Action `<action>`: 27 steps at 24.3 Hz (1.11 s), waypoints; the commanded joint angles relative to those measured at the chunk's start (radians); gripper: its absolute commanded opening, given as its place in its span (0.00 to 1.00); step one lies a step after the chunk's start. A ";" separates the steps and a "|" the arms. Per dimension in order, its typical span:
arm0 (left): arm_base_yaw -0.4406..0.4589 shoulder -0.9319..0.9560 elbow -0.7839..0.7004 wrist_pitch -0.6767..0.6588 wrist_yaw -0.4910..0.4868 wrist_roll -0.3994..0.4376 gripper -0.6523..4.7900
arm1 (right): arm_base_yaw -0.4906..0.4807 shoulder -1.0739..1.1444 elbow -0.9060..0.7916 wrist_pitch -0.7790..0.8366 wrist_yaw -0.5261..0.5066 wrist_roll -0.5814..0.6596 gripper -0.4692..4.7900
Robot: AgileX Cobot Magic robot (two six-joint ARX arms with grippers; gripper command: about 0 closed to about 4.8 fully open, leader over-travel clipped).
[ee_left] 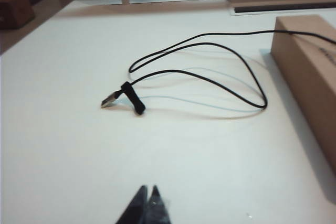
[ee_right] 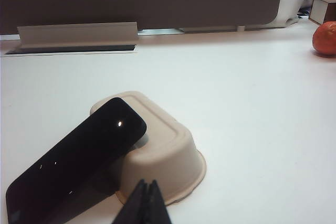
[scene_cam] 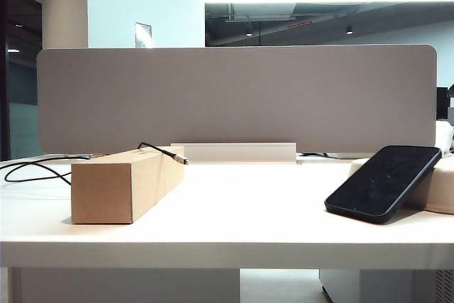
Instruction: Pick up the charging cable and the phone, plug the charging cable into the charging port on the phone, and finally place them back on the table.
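Charging cable [ee_left: 210, 80] lying loose on the counter [scene_cam: 234, 211], looped in slack curves on the left side; one plug end [scene_cam: 179, 157] draped over the top of the brown cardboard box [scene_cam: 128, 182] and poking past its far corner, other plug end [ee_left: 110, 100] flat on the counter with a black strap wrapped just behind it. Phone [scene_cam: 383, 182] on the right side, screen up, tilted: lower edge on the counter, upper end propped on an upturned cream-white tray [ee_right: 163, 150]. Charging port not discernible in any view. Cable and phone well apart, nothing plugged in. Left gripper [ee_left: 147, 195] seen only in the left wrist view, low over bare counter, near the cable loops but not touching; jaws pressed tip to tip, nothing between them. Right gripper [ee_right: 147, 190] seen only in the right wrist view, just beside the tray and the phone's raised end; jaws likewise closed fully, empty. Neither gripper visible in the exterior view. Grey divider panel [scene_cam: 234, 97] along the back edge, pale cable tray [scene_cam: 234, 152] at its base. Orange round fruit [ee_right: 324, 38] far off on the counter in the right wrist view.
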 commanded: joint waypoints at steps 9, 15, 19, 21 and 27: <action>0.002 0.001 0.003 0.005 -0.008 0.014 0.11 | -0.001 -0.002 -0.006 0.012 -0.001 0.000 0.09; 0.002 0.001 0.003 0.005 -0.008 0.006 0.11 | -0.001 -0.002 -0.006 0.012 -0.002 0.001 0.09; 0.002 0.001 0.003 0.033 -0.006 -0.008 0.11 | -0.001 -0.002 -0.006 0.023 -0.002 0.002 0.09; 0.001 0.001 0.003 0.044 -0.005 -0.110 0.11 | -0.001 -0.002 -0.006 0.022 -0.016 0.023 0.09; 0.001 0.001 0.005 0.035 0.026 -0.177 0.11 | -0.001 -0.002 -0.002 0.019 -0.023 0.111 0.09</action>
